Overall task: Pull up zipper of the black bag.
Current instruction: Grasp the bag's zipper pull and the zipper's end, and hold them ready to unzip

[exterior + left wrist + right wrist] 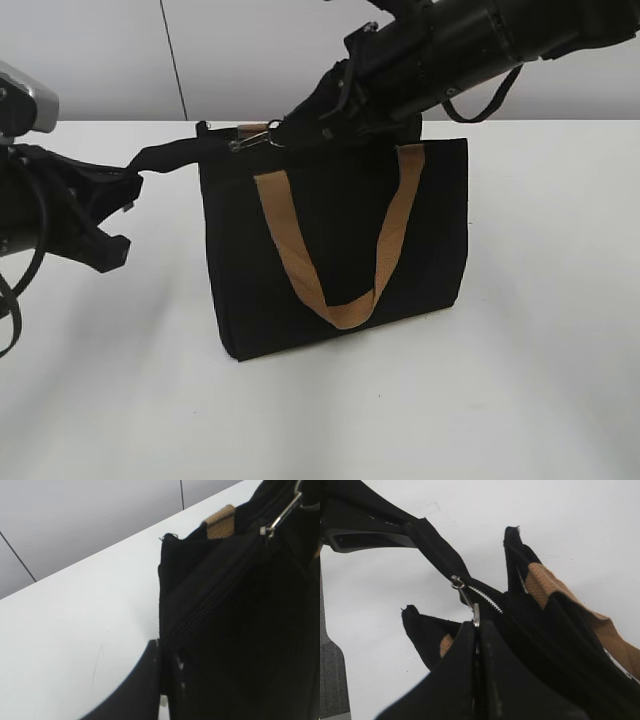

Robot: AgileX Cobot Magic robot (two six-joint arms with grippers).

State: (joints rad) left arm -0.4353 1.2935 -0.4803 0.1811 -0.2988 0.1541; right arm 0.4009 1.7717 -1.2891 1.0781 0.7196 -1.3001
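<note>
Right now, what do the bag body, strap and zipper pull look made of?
Rectangular black fabric bag: matte woven cloth, likely canvas or nylon; it creases softly.
Tan-brown webbing loop handle: flat woven band.
Small silver pull tab: shiny, probably metal.
Zipper teeth: pale; material unclear.

White table (pixel 540 400), grey panelled wall (pixel 90 50)

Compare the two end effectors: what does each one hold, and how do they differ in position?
The left end effector holds the black fabric tail of the zipper, beside the black bag. The right end effector holds the silver pull tab, above the bag's top edge. Both appear shut, with the zipper stretched between them.
</note>
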